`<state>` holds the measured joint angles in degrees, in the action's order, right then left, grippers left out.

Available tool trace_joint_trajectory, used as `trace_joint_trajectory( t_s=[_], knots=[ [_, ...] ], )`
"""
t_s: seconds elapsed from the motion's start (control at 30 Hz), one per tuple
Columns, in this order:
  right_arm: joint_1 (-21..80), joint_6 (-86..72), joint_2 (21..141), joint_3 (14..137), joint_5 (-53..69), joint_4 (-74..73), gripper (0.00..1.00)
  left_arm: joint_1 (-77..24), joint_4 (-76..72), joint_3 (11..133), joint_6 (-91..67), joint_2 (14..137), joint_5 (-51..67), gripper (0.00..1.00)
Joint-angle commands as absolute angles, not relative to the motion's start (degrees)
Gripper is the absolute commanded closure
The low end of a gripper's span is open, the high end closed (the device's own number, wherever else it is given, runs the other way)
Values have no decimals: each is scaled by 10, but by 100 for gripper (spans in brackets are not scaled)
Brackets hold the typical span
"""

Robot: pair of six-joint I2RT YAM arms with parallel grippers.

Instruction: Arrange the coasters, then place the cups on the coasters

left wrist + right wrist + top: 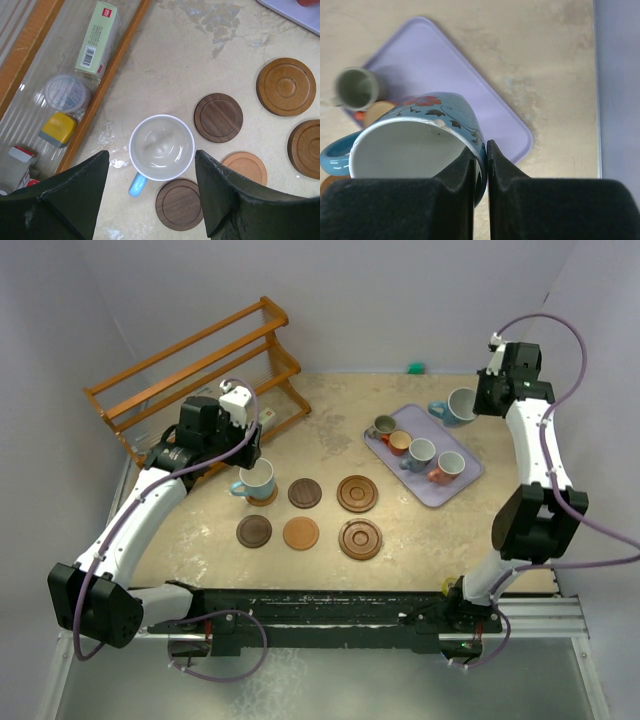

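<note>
**A:** What has the right arm got?

**B:** The right fingers (455,190) are pressed together on the wall of the floral cup (427,117), one inside the rim and one outside. The cup is held in the air over the far edge of the tray (425,425).

**A:** And on the tray?

**B:** Four cups (420,454) stand in a line along it.

**A:** The left arm?

**B:** The left fingers (80,195) are apart. They hang above the pale-blue cup (161,147), one to each side, touching nothing. That cup stands upright, well to the left of the tray, with its handle turned away from the tray.

**A:** Is it on a coaster?

**B:** Probably. The top view shows a brown sliver under its base, but the wrist view hides that spot.

**A:** And the other coasters?

**B:** Five coasters (300,533) lie bare on the surface (330,440) in two rows between that cup and the tray. The two big grooved ones are nearest the tray. Two dark ones and an orange one lie further from it.
</note>
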<state>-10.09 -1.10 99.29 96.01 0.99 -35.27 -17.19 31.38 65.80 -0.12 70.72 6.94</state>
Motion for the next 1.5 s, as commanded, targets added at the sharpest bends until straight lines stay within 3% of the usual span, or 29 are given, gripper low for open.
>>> trace_joint_trajectory(
  t_s=[0.0,0.23,0.47,0.6,0.87,1.2,1.47],
  knots=[
    [-41,-29,908,952,29,-314,100,-167,291,693,17,685,64,32],
    [82,9,857,945,20,-309,100,-167,260,699,50,676,132,30],
    [205,25,867,965,7,-326,100,-170,270,720,142,678,288,27],
    [261,15,889,986,2,-335,100,-189,281,725,188,683,319,27],
    [337,-20,956,1051,-11,-370,100,-276,311,733,281,701,265,26],
    [369,-55,999,1101,9,-394,100,-309,239,707,257,732,170,26],
    [377,-56,1005,1110,7,-398,100,-331,242,723,255,772,114,34]
  ],
)
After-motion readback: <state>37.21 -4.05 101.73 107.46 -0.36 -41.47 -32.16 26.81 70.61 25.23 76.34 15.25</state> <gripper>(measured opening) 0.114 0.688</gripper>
